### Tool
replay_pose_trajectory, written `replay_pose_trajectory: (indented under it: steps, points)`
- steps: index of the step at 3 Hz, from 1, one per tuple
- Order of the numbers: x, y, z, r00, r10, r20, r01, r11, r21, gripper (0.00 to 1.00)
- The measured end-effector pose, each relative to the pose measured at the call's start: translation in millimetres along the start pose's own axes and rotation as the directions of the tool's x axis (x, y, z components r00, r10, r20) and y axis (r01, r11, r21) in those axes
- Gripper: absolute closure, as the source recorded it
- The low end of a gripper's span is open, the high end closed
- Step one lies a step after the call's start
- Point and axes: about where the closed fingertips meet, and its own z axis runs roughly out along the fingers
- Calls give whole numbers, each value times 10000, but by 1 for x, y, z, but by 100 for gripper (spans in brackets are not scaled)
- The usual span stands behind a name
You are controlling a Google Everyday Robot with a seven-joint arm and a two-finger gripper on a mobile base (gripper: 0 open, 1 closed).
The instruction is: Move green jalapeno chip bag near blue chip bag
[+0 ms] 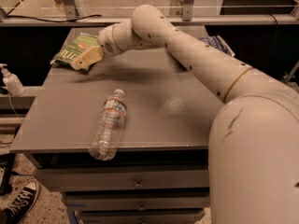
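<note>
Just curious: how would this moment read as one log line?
gripper: at green jalapeno chip bag, far left | blue chip bag: far right, apart

Front-left, bottle (108, 125) obstructs; gripper (87, 58) at green jalapeno chip bag (74, 46).

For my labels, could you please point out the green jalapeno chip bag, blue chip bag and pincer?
green jalapeno chip bag (69, 50): camera view, lettered face.
blue chip bag (217, 43): camera view, visible end.
pincer (84, 59): camera view, tip, over the green jalapeno chip bag.
</note>
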Motion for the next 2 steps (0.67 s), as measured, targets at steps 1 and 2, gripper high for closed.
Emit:
replay_pose_trajectory:
  steps: [1, 2]
  points:
    - [24, 2, -7, 9983, 122, -562, -127, 9999, -87, 4]
    - [36, -9, -22, 9958, 86, -910, -76, 9999, 110, 22]
